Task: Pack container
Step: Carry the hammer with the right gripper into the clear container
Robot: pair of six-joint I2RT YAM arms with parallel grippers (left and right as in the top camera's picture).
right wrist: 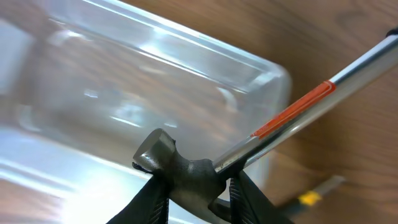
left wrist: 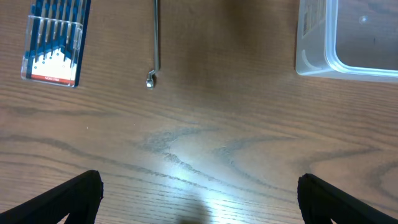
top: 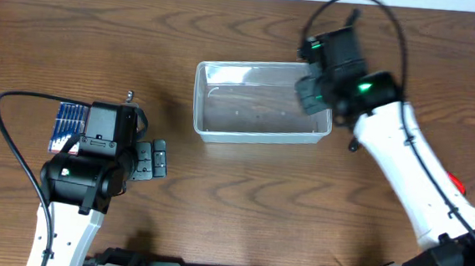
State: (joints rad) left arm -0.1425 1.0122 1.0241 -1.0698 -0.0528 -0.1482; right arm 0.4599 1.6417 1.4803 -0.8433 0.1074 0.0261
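Both right jaws pinch the hammer [right wrist: 181,167] over container [right wrist: 186,45]; left jaws wide.

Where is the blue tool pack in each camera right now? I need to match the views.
Overhead: blue tool pack on the left, mid-height.
Left wrist: top-left corner.
Right wrist: not in view.
Shared landmark: the clear container, upper centre overhead, top right in left wrist, behind the hammer in right wrist.

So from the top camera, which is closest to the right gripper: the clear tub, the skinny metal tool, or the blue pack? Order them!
1. The container, right under the right gripper holding a hammer.
2. The thin metal tool, left of the container.
3. The blue pack, farthest left.
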